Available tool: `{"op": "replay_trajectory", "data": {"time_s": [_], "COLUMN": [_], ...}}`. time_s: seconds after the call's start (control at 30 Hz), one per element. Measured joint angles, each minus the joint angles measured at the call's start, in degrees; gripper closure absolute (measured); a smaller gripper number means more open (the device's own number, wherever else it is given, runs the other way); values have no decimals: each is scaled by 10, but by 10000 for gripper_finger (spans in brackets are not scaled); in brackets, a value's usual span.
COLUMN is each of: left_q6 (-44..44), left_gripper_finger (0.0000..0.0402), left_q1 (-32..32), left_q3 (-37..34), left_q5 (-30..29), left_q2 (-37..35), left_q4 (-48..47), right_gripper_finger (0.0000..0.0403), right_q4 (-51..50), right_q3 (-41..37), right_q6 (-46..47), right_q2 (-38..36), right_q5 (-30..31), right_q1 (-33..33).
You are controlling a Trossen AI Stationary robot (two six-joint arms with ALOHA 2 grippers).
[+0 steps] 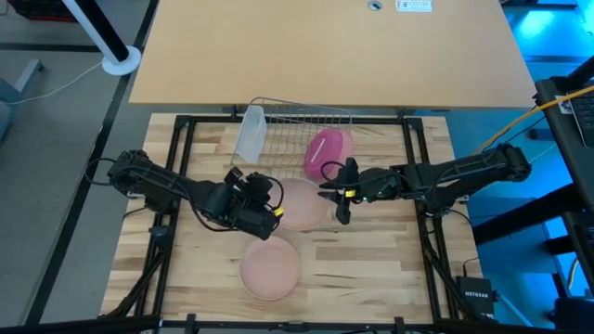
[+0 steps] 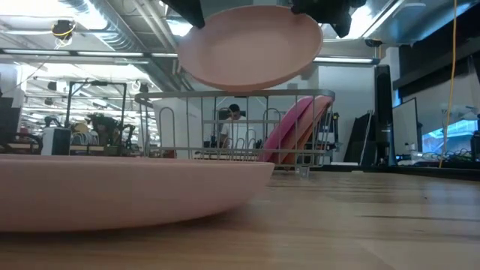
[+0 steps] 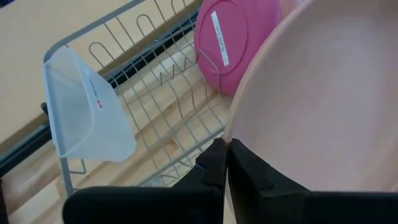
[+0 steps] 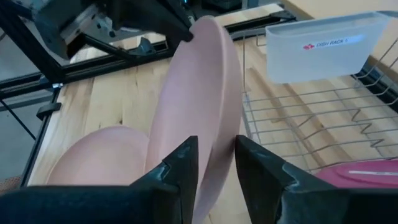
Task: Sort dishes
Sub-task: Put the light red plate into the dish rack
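A peach plate (image 1: 299, 202) is clamped at the rim by the left tool (image 1: 273, 208) alone, lifted clear of the surface (image 1: 371, 269), its raised underside shown only in the low view.

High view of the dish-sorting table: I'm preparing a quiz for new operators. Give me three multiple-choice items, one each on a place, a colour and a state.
1. Where is the translucent whitish plastic tumbler?
A. At one end of the silver wire rack
B. On the round plate lying on the table
C. In the left hand

2. What colour is the round plastic plate leaning in the rack, seen from above?
A. Green
B. Blue
C. Magenta pink

3. What state is the pale peach-pink round plastic plate in?
A. Flat on the table
B. Held up in the air
C. Standing in the rack

Key:
1 A: the tumbler lies in the silver wire rack.
2 C: the magenta pink plate shows there.
3 B: the left hand pinches the rim of the pale peach-pink plate, clear of the wooden table.
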Motion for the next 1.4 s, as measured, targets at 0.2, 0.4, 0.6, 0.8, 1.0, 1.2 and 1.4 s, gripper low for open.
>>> {"op": "replay_trajectory", "data": {"time_s": [0.2, 0.4, 0.6, 0.8, 1.0, 1.2, 1.4], "left_q6": [0, 34, 53, 79, 145, 205, 247], "left_gripper_finger": [401, 401, 401, 401, 387, 364, 344], "left_q1": [-4, -16, -30, -51, -75, -100, -127], "left_q3": [0, 0, 0, 1, 1, 7, 21], "left_q5": [0, -2, -1, -2, 7, 5, 6], "left_q2": [0, 0, 0, 0, 0, -2, -2], "left_q4": [2, 41, 57, 74, 107, 118, 114], "right_gripper_finger": [292, 298, 364, 384, 392, 392, 392], "right_q4": [4, 6, 6, 16, 53, 91, 119], "right_q3": [0, 0, 0, 0, 0, 0, 0], "right_q6": [-3, -31, -87, -175, -281, -346, -408], "right_q2": [7, 14, 23, 23, 23, 23, 22], "right_q5": [-2, -7, 14, 55, 53, 57, 63], "right_q1": [0, -5, -6, -5, -5, -7, -8]}}
